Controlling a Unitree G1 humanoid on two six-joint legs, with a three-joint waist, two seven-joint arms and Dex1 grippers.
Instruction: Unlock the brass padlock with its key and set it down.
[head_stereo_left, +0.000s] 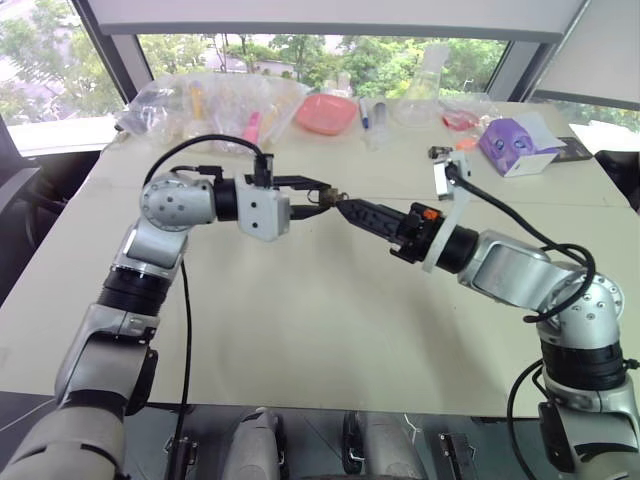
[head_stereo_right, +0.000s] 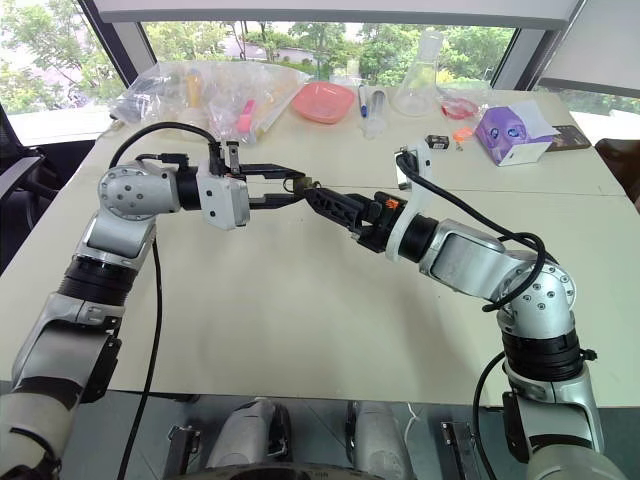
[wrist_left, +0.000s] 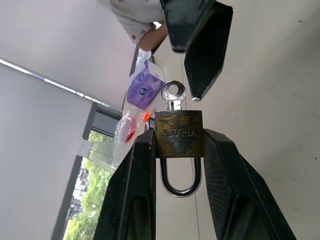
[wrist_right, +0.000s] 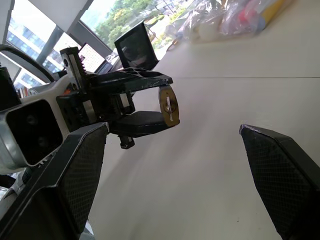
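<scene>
My left gripper is shut on the brass padlock, held in the air above the table. Its fingers clamp the sides of the body, and the silvery shackle lies back between them, both legs meeting the body. The key sticks out of the padlock's far end, its round head free. My right gripper is open just in front of the padlock, fingers spread wide with nothing between them and not touching the key. From the head, both grippers meet tip to tip at the padlock.
The cream table lies below both arms. Along its far edge lie clear plastic bags, a pink bowl, a glass flask, a small black box and a purple box.
</scene>
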